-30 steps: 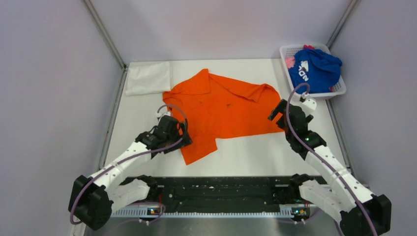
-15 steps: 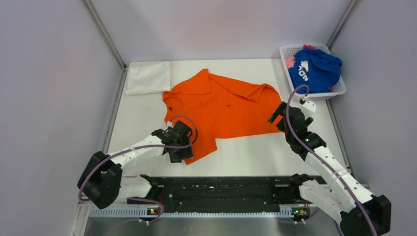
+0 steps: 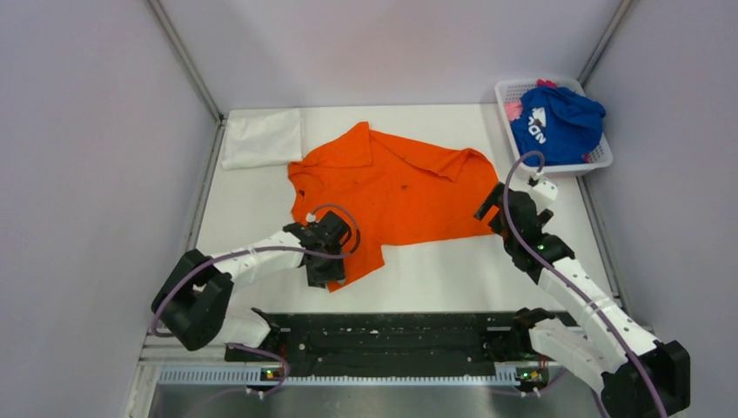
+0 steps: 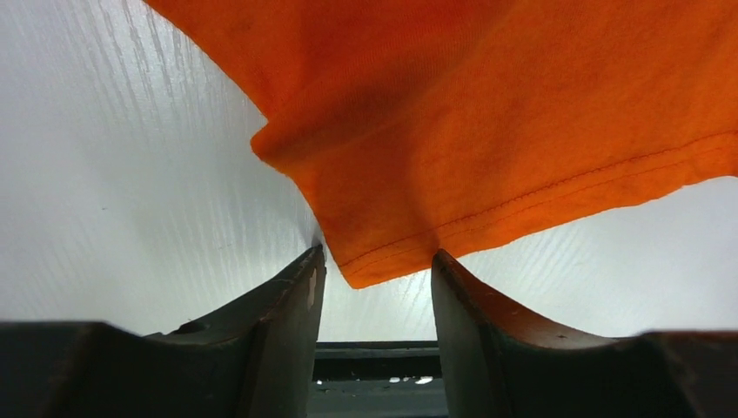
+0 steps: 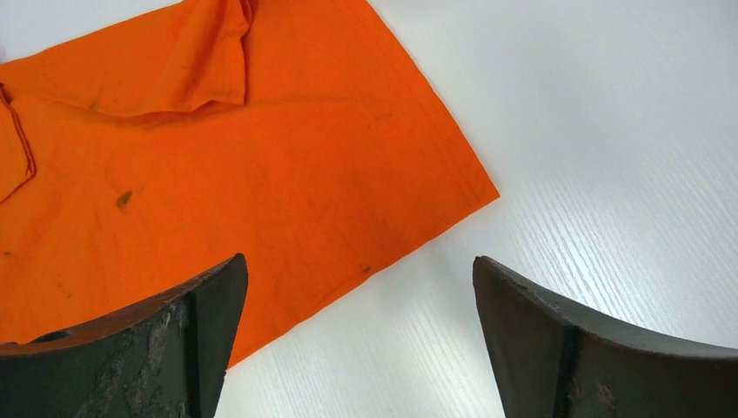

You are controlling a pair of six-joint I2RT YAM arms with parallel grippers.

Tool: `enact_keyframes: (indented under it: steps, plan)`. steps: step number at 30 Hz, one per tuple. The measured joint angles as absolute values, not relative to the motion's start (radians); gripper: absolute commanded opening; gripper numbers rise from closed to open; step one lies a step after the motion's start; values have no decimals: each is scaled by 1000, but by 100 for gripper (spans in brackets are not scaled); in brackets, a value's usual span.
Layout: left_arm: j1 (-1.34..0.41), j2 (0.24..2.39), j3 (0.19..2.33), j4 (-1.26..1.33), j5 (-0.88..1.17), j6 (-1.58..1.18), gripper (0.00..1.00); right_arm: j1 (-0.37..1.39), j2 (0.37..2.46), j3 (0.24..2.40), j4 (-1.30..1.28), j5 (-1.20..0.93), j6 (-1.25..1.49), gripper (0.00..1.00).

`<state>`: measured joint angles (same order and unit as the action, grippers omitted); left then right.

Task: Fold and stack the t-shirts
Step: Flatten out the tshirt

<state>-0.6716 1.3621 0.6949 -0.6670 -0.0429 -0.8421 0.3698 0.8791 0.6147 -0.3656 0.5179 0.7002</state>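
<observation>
L claw (image 4: 376, 252) half-apart astride orange t-shirt (image 3: 400, 192) hem, R claw (image 5: 358, 259) wide apart; we risk shallow pinch slipping.

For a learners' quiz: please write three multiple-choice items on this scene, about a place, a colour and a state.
1. Where is the blue shirt? A) on a chair B) in the white basket C) in a drawer
2. The spread-out shirt on the table is: A) pink B) green C) orange
3. The right jaws are: A) wide open B) shut on cloth C) shut on the basket
Answers: 1 B, it lies inside the basket; 2 C, seen from above; 3 A, a broad gap separates them.
</observation>
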Motion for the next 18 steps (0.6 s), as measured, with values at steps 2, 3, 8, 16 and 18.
enact_keyframes:
  steps: [2, 3, 8, 16, 18]
  plan:
    - [-687, 1383, 712, -686, -65, -837, 51, 370, 879, 615, -366, 521, 701, 99]
    - [-697, 1394, 720, -694, -75, -836, 51, 370, 879, 615, -365, 522, 701, 99]
    - [-749, 1451, 767, -735, -130, -836, 45, 370, 879, 607, -365, 527, 702, 99]
    - [-785, 1547, 848, -758, -118, -839, 0, 370, 880, 600, -366, 535, 704, 99]
    - [-785, 1550, 850, -751, -110, -846, 0, 368, 880, 600, -366, 535, 704, 99]
